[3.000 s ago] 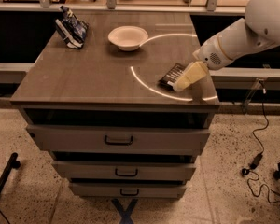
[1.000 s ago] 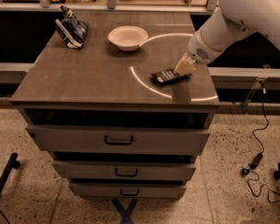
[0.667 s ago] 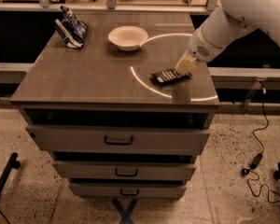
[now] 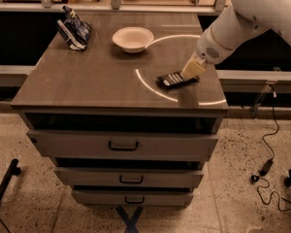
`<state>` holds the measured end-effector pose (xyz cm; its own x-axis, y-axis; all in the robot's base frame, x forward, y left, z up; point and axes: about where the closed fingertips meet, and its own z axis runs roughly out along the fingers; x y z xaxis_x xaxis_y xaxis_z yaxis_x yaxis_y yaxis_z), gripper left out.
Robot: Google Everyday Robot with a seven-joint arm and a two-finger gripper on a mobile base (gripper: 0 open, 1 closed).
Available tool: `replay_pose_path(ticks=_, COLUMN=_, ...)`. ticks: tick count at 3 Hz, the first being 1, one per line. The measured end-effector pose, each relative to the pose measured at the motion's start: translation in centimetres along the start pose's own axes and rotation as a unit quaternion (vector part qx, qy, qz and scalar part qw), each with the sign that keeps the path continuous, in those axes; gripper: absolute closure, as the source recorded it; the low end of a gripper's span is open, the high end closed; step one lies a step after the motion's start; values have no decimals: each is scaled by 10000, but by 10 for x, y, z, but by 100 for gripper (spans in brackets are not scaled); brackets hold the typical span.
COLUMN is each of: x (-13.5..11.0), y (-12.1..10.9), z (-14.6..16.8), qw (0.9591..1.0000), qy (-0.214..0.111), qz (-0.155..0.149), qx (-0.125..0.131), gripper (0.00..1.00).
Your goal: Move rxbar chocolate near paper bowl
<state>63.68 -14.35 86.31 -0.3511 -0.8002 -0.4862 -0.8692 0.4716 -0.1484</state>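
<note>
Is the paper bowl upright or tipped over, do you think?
Upright: the paper bowl rests on its base, opening upward. The gripper is at the chocolate bar.

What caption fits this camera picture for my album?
The robot's tan gripper touches a flat black lettered wrapped bar, apart from the round off-white paper bowl.

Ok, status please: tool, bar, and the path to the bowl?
Tool at right end of the bar, front right of the cabinet top. Bowl apart, back centre. Nothing between them.
</note>
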Motion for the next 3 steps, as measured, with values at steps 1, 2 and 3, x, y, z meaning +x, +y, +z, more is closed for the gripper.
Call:
replay_pose_path(ticks=1, x=-5, y=3, z=3, qw=9994, qy=-120, qz=-293, qx=-140, gripper=5)
replay_pose_path(ticks=2, x=-13, y=5, z=8, qw=9940, qy=-496, qz=-840, qx=-493, gripper=0)
replay_pose_path(ticks=3, x=-17, y=5, z=12, qw=9901, qy=-656, qz=-1049, qx=-668, gripper=0)
